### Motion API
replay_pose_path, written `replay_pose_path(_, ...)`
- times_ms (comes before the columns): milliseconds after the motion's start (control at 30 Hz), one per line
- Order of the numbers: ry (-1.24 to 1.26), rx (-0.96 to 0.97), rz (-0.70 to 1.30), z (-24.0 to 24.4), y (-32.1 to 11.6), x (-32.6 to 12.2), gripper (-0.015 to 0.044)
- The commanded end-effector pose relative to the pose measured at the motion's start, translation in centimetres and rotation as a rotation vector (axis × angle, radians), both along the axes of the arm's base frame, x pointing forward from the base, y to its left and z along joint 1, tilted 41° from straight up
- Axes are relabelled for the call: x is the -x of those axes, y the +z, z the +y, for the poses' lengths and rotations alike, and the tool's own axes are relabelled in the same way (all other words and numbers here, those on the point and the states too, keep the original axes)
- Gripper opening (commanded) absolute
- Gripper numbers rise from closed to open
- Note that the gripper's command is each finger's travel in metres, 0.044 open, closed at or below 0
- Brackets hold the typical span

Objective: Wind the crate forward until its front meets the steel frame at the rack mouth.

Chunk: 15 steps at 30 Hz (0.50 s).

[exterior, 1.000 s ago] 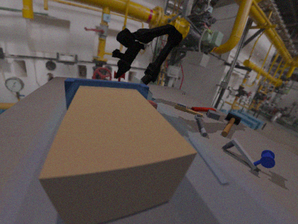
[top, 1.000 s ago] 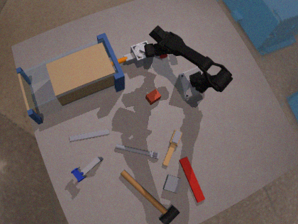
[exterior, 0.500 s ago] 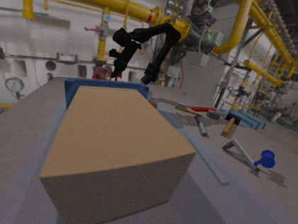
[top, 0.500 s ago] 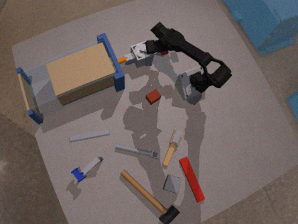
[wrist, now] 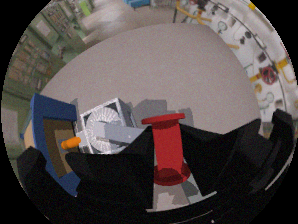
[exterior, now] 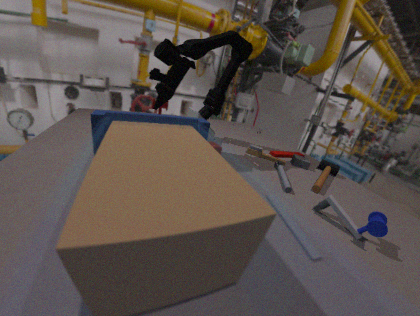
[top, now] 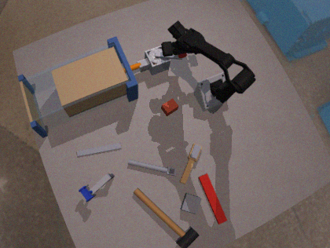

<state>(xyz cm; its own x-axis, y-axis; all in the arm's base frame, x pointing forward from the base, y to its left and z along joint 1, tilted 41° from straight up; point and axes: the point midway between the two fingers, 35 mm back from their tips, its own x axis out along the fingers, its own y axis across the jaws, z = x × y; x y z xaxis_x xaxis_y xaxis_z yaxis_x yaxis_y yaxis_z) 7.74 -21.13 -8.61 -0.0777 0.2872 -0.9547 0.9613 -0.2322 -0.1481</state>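
The tan crate [top: 92,76] [exterior: 160,185] sits flat inside the clear-panelled cubby, its front near the blue frame [top: 134,92] [exterior: 150,118] [wrist: 37,112]; whether they touch I cannot tell. An orange strap [top: 135,67] [wrist: 71,143] runs from the crate to the winch [top: 151,59] [wrist: 95,117]. The handle's grey arm [wrist: 122,134] lies across the top of the winch drum, its key end hidden in the hub. My gripper [top: 181,53] [exterior: 158,106] [wrist: 161,127] is shut on the handle's upright red grip [top: 183,56] [wrist: 168,145], beside the winch.
A red-brown block [top: 170,107] lies between winch and tools. Farther off lie a grey bar [top: 99,150], a blue-knobbed crank [top: 86,193] [exterior: 377,224], a socket tool [top: 149,166], a brush [top: 189,166], a hammer [top: 159,212], a grey block [top: 191,203] and a red bar [top: 212,199].
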Motion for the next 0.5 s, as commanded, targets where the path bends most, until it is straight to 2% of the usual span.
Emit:
replay_pose_path(0, 0.008, 0.01, 0.011, -0.7, -0.7, 0.4, 0.0)
replay_pose_path(467, 0.008, 0.011, 0.012, -1.8, -1.6, 0.8, 0.0)
